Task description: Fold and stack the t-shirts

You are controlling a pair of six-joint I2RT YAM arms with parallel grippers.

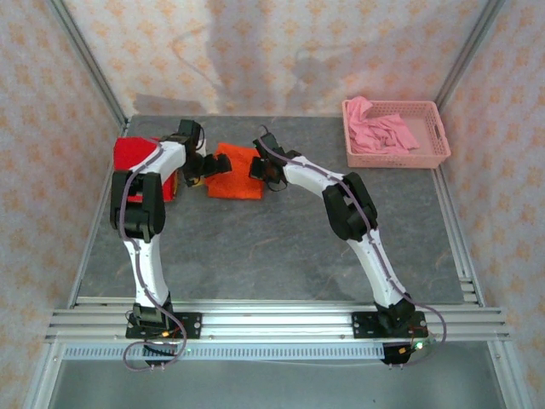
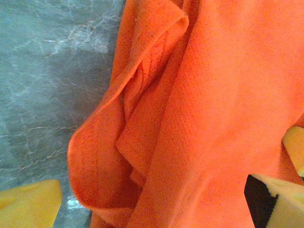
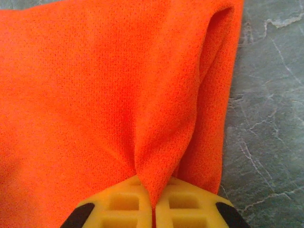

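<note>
**Orange t-shirt (image 1: 236, 182) pinched at its right edge; left edge not gripped.**
You had the right jaws clamped together on a raised fold of the orange t-shirt, which lay folded into a rough square on the surface (image 1: 281, 256) at far centre-left, between both arms. Your left jaws stood wide apart over its left edge, holding nothing. The red t-shirt (image 1: 134, 155) lay further left, just beyond the left arm (image 1: 145, 204). In my judgement any stacking carry runs leftward, with the left arm nearer that pile.
</note>
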